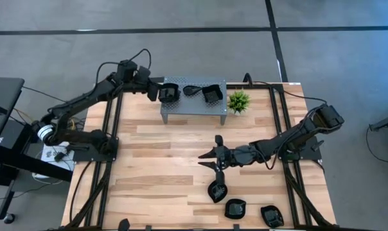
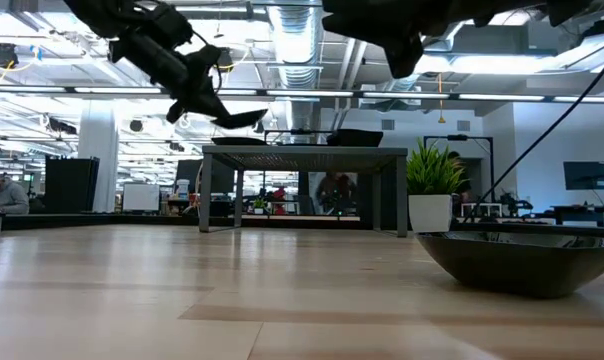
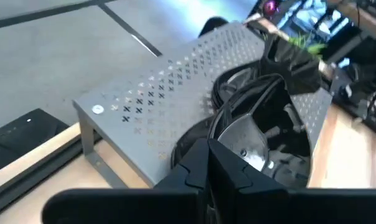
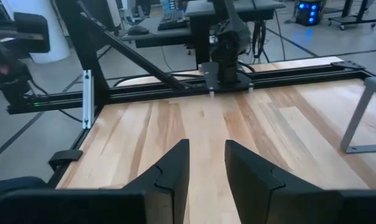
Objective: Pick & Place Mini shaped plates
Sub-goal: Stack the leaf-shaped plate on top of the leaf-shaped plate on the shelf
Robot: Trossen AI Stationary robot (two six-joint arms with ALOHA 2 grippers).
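Stand [image 1: 193,109] is below left pincer's [image 1: 160,94] plate [image 1: 169,94] (blurred).

left tool [image 1: 169,94] gripping plate [image 1: 170,92] over stand [image 1: 194,106], right tool [image 1: 214,157] empty

A grey perforated metal stand [image 1: 193,102] sits near the far edge of the wooden table [image 1: 155,167], about midway along it; a small green plant [image 1: 238,101] in a white pot stands just beside the stand's right end; a seated person [image 2: 0,193] shows in the room beyond the table's left side, with desks and screens behind.
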